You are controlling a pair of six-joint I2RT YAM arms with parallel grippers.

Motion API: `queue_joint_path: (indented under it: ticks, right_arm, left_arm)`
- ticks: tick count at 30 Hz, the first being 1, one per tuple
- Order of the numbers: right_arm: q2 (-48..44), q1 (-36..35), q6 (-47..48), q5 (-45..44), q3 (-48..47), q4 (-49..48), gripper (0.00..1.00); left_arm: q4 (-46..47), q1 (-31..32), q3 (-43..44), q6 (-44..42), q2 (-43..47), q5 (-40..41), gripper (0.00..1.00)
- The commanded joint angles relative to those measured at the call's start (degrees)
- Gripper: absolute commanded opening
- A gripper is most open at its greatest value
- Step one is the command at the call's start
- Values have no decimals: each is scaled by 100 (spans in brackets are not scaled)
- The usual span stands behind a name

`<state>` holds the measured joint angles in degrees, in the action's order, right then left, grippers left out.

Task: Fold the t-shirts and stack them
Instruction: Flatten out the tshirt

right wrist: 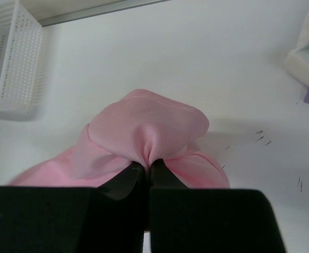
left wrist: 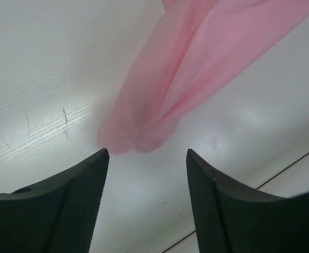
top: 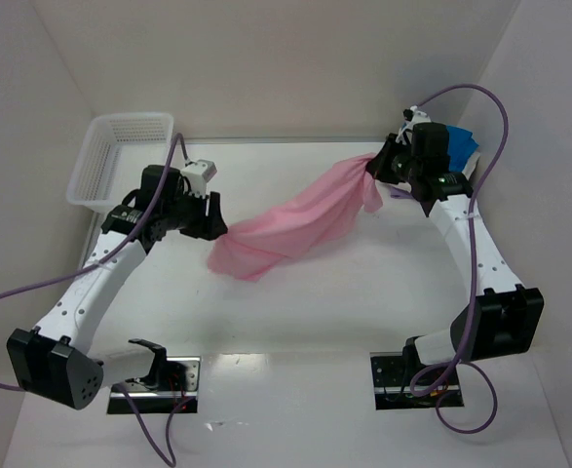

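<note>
Looks like a robotics lab test cell: white tabletop (top: pixel 315 312) boxed in by plain white panels (top: pixel 286 68), left arm (top: pixel 100 283) and right arm (top: pixel 476 244) bolted down near 6 o'clock, purple cables (top: pixel 506 122) trailing loose, white mesh basket (top: pixel 120 156) at 10 o'clock.

The overhead camera sits high behind the two arms and looks down and forward. Their bases lie along the bottom of the frame, and the whole bench (top: pixel 363 292) fits in from far off. The left wrist camera rides low and close over the bench. It looks past the left claw (left wrist: pixel 146 151), whose dark fingers fill the bottom of the frame, at one end of the pink t-shirt (left wrist: pixel 196 63) in the upper middle. The right wrist camera is just as close behind the right claw (right wrist: pixel 148 169) at bottom centre, facing across the bench toward the mesh basket (right wrist: pixel 15 58) in its upper left. All three views share the pink t-shirt. The basket also shows in the overhead view, upper left.
</note>
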<state>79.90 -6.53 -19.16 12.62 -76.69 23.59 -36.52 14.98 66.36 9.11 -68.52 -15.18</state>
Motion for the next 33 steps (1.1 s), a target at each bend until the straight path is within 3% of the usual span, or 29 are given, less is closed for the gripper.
queue_joint_path:
  ticks: [1,4,8,20,26,33]
  right_arm:
    - [-18,55,105,256,81,-241,0]
    - [-18,55,158,385,189,-194,0]
    - [-88,55,199,391,391,-127,0]
    - [-210,55,492,496,927,433,0]
    - [-525,55,285,815,1100,745,0]
    - [-1324,55,123,957,1314,1465,0]
  left_arm:
    - [159,23,164,55,348,335,85]
    - [408,23,378,134,-2,840,96]
    - [775,23,631,91,-570,1184,99]
    - [1674,84,1800,-156,-3484,-519,97]
    - [1734,422,2534,-517,-4296,-564,96]
    - [1745,919,3307,-684,-5279,24,96]
